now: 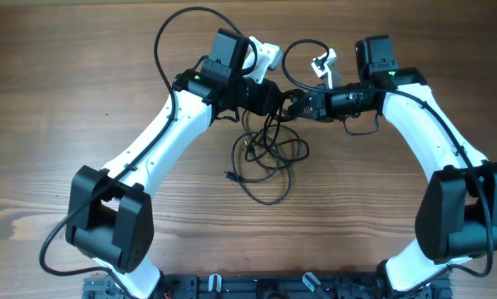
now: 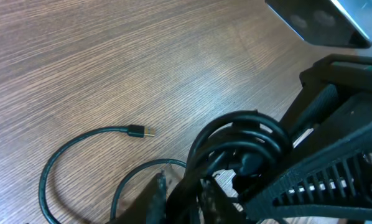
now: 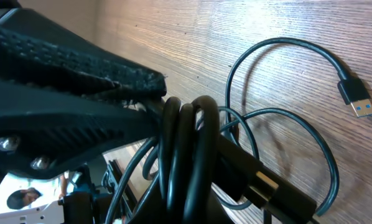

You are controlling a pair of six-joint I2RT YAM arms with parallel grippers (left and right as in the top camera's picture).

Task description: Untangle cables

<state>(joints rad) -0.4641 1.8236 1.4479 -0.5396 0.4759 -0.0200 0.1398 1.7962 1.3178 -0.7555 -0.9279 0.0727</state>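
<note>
Several cables [image 3: 186,162] bunched in right pincer [image 1: 302,106], left pincer [image 1: 284,102] beside

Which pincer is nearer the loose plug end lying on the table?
Left. The left pincer sits up-right of the plug end; the right pincer lies beyond it, farther right.

**Wood-grain table [image 1: 66,83] with cables [image 1: 265,154] lying on it**

The lower loops of the thin black cables lie loose and flat near the middle of the brown table. A small gold-tipped plug [image 2: 140,132] and a blue-tongued USB plug [image 3: 358,99] rest on the bare wood.
</note>
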